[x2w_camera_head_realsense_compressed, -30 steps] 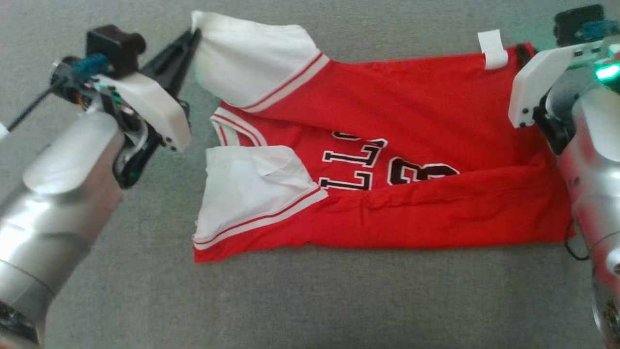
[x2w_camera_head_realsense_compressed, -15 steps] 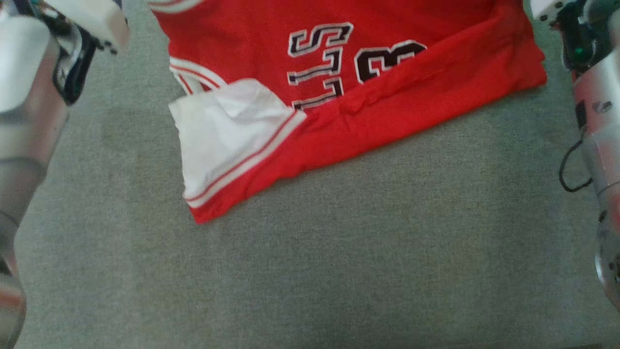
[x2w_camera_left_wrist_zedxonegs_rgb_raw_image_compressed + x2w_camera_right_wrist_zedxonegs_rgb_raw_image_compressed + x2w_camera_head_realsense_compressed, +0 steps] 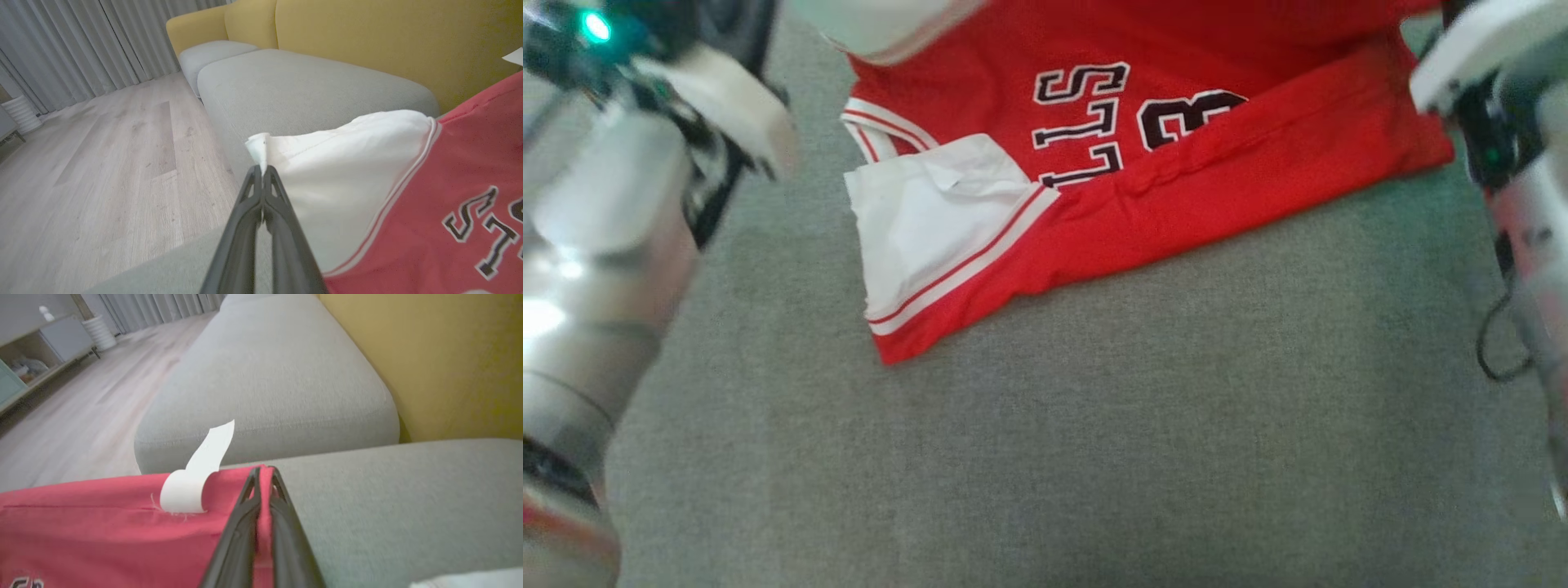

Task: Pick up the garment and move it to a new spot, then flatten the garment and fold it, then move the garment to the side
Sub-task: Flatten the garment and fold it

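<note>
Folding step judged in hand. The left pincer (image 3: pixel 261 169) gripped the jersey (image 3: pixel 1217 204) by its white sleeve tip (image 3: pixel 261 147), the right pincer (image 3: pixel 263 471) by its hem corner (image 3: pixel 265 470). The jersey's near half lay on the sofa cushion (image 3: pixel 1094 457). Next move calls for carrying both corners evenly toward the near edge.

Light: soft, even, indoor; we find no hard shadows in any view, only a thin shade under the garment (image 3: pixel 1176 220) where it meets the grey cushion (image 3: pixel 1094 457).
Glare: we note white patches on the silver left forearm (image 3: pixel 596 269) and a green lamp (image 3: pixel 595 26) blooming above it.
Blur: we see the head view smeared throughout, both edges worst.
Left wrist view: crisp, with floorboards (image 3: pixel 102 163) bowing outward.
Right wrist view: softer, its lower right streaked.
</note>
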